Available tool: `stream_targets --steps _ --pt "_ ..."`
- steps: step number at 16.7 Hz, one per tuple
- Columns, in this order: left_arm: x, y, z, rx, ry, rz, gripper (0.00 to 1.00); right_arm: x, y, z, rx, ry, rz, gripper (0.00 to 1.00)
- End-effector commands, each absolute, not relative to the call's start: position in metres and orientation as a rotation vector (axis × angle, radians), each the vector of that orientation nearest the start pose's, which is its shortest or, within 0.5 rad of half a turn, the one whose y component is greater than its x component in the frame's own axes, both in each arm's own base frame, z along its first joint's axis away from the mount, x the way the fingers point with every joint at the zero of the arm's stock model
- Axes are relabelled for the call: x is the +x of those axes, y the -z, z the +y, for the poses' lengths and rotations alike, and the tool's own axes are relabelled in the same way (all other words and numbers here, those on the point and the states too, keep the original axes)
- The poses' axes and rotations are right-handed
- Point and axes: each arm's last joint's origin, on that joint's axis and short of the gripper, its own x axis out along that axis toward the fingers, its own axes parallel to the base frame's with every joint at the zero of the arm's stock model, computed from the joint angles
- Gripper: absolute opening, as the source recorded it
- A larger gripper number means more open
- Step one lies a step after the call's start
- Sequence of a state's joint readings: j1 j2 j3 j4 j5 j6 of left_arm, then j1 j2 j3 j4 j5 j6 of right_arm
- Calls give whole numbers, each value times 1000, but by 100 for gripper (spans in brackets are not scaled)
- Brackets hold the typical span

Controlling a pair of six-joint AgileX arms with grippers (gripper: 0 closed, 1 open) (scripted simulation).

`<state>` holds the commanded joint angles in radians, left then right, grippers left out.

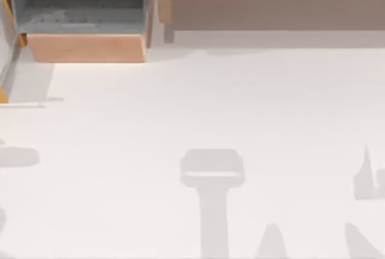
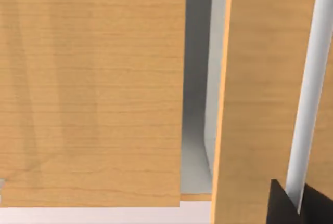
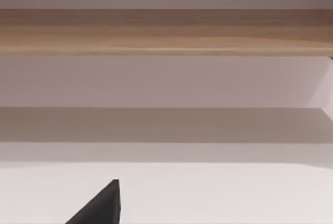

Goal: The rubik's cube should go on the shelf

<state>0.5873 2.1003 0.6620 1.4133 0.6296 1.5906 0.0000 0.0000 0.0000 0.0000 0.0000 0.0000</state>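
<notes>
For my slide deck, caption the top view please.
White table with a grey-lined wooden box far left and the long shelf far right.

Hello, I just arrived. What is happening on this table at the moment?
Not much handling can be seen right now. At the back of the white table stand a grey-lined wooden box on the left and the long light-wood shelf on the right. The left wrist camera looks closely at wooden panels, and a dark fingertip is at its edge. The right wrist camera faces the shelf, with one dark fingertip low in its picture. The left gripper is holding the grey bar handle of the box's door.
</notes>
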Motion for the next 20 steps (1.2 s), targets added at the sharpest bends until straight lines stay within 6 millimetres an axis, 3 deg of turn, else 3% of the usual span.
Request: stream_targets --steps 5,10,20 --pt "250 -85 174 1548 41 13 0 106 -160 -1 0 0 0 100" --pt "245 -87 175 1555 34 5 0 106 -160 -1 0 0 0 100" --pt "245 -87 175 1555 34 5 75 106 -160 -1 0 0 0 100"
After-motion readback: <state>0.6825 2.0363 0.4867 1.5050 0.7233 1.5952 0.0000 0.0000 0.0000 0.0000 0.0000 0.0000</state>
